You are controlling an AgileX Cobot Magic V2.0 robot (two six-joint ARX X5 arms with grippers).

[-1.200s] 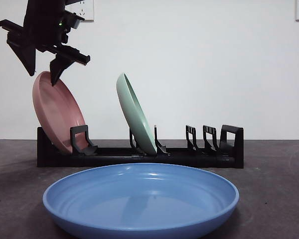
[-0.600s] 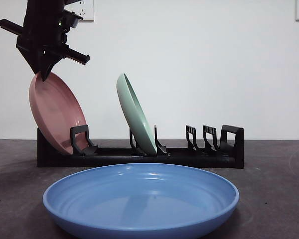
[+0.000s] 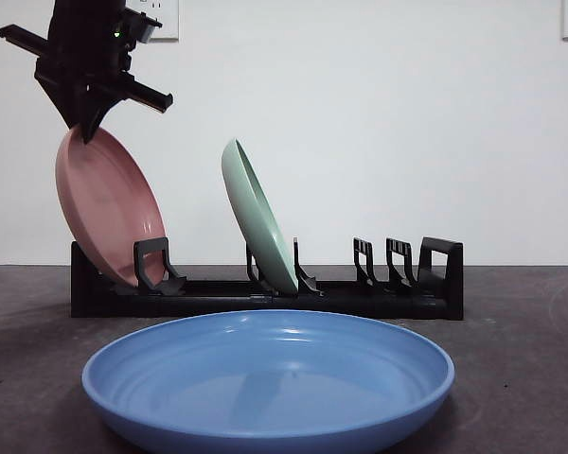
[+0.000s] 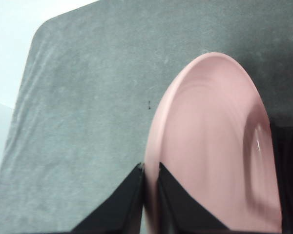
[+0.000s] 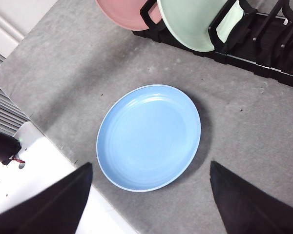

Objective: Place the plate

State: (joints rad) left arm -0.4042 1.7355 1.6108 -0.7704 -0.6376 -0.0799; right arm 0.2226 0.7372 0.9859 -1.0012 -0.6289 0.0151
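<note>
- Since a second ago the left gripper (image 3: 83,132) has gone from spread jaws above the pink plate (image 3: 109,210) to jaws closed on its top rim, and the plate now stands a touch higher in its slot than it did then.
- From the left wrist camera, the left gripper (image 4: 149,170) has its two black jaws nearly together with the thin edge of the pink plate (image 4: 212,146) pinched between them; the picture is blurred there.
- The pink plate sits in the end slot of the black dish rack (image 3: 265,288), its lower edge behind a black slot guard and its top leaning away from the other plates.
- A green plate (image 3: 257,219) stands a few slots along in the same rack, tilted the same way and well apart from the pink one.
- The slots at the far end of the rack hold nothing.
- A blue plate (image 3: 268,378) lies flat on the grey table (image 3: 511,359) in front of the rack, close to the low camera.
- The right gripper (image 5: 149,204) hangs high above the blue plate (image 5: 149,136) with its jaws wide apart, grasping nothing.
- From that height the rack (image 5: 263,48) is seen along the table's far side with the green plate (image 5: 195,22) and pink plate (image 5: 124,12) in it.
</note>
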